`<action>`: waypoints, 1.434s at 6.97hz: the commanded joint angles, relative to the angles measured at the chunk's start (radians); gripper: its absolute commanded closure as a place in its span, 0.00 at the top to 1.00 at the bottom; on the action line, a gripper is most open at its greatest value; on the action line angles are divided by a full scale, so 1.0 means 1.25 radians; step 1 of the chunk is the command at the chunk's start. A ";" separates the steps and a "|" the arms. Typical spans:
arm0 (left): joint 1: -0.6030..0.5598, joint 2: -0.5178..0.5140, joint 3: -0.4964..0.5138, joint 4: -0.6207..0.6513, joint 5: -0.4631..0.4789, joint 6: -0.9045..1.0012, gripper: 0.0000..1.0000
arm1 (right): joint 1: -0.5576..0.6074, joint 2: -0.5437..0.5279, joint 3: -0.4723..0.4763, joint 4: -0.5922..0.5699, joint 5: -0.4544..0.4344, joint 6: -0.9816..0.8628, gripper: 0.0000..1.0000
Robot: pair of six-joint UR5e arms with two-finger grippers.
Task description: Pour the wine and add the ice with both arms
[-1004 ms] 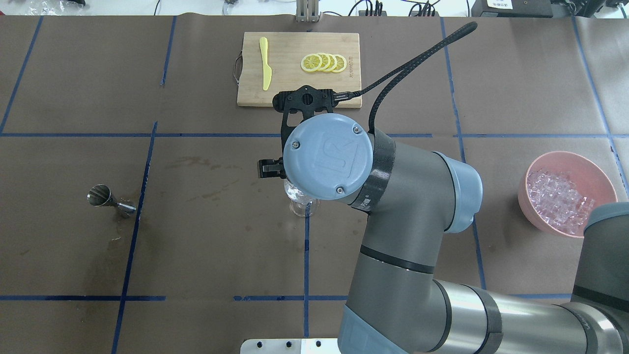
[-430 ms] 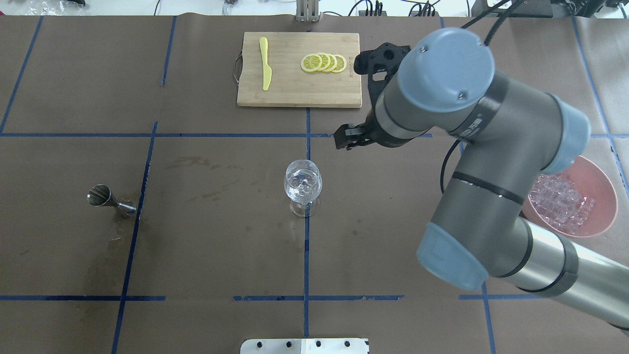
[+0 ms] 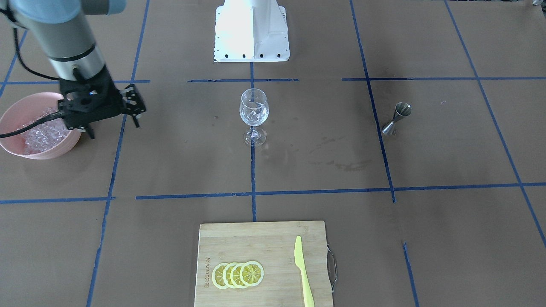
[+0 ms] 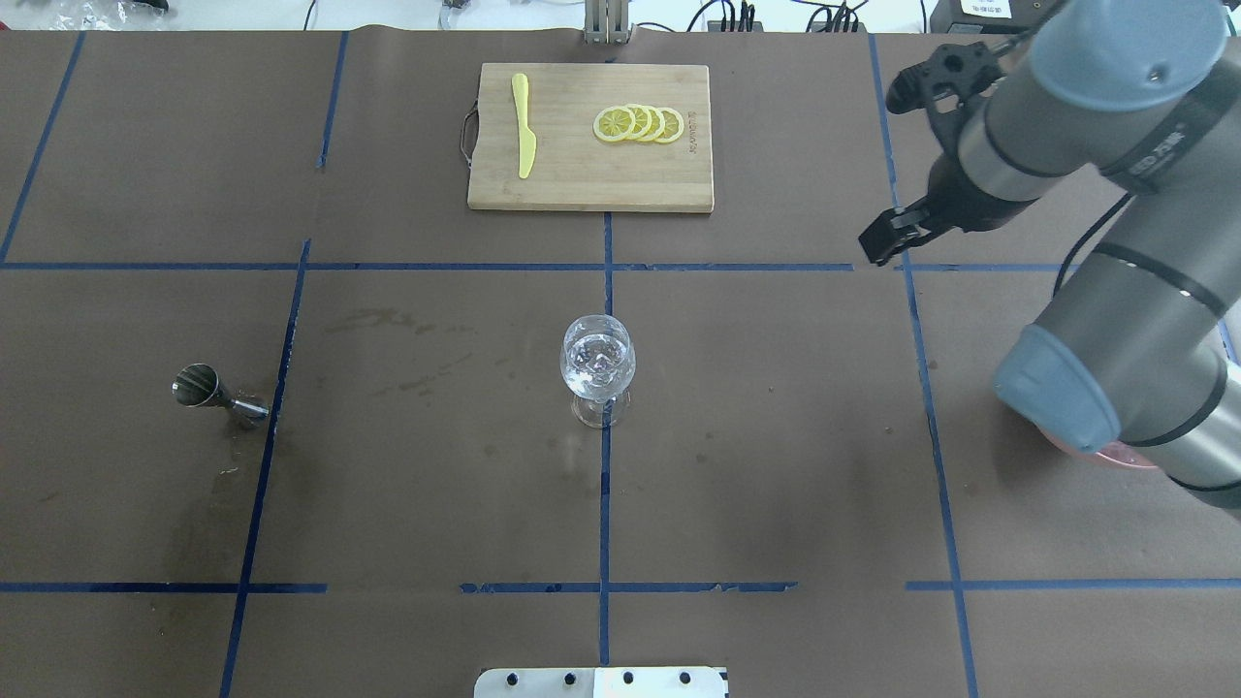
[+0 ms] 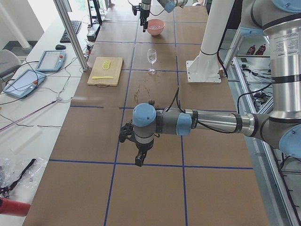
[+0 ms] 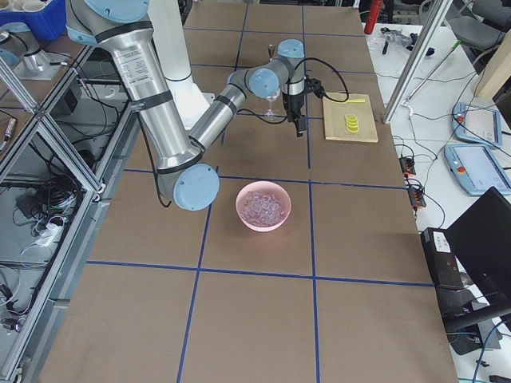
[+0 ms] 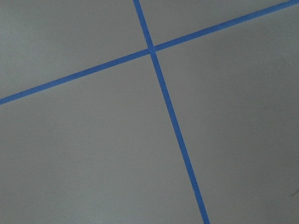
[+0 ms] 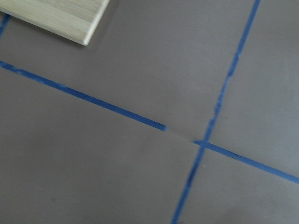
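A stemmed wine glass (image 4: pixel 598 364) stands upright at the table's middle with clear ice cubes in its bowl. I cannot make out any wine colour in it. More ice (image 6: pixel 263 206) fills a pink bowl (image 3: pixel 10 128) at the robot's right. My right gripper (image 4: pixel 880 240) hangs high over a blue tape crossing between glass and bowl, open and holding nothing. My left gripper (image 5: pixel 139 160) shows only in the exterior left view, pointing down over bare table far from the glass, and it is open.
A bamboo cutting board (image 4: pixel 582 184) at the far middle carries lemon slices (image 4: pixel 640 124) and a yellow knife (image 4: pixel 524 126). A steel jigger (image 4: pixel 218 393) stands upright at the left, with wet marks near it. The white pedestal (image 3: pixel 251 30) sits on the robot's side.
The right arm has swung from above the glass to the far right, uncovering the glass with ice in it. The arm now covers most of the pink bowl in the overhead view.
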 commanded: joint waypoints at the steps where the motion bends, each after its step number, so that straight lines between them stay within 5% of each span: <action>1: -0.005 0.001 -0.007 -0.003 0.003 0.000 1.00 | 0.186 -0.179 -0.004 0.000 0.107 -0.291 1.00; 2: -0.005 0.001 -0.007 -0.003 0.006 -0.001 1.00 | 0.277 -0.264 -0.010 0.000 0.169 -0.296 1.00; 4: -0.006 0.011 0.002 0.001 0.005 -0.005 1.00 | 0.384 -0.380 -0.054 0.001 0.171 -0.319 1.00; 6: -0.031 0.069 -0.008 0.001 -0.002 -0.006 1.00 | 0.451 -0.398 -0.123 0.000 0.194 -0.362 1.00; 10: -0.045 0.068 -0.002 -0.003 -0.034 -0.059 1.00 | 0.492 -0.479 -0.128 0.026 0.197 -0.465 1.00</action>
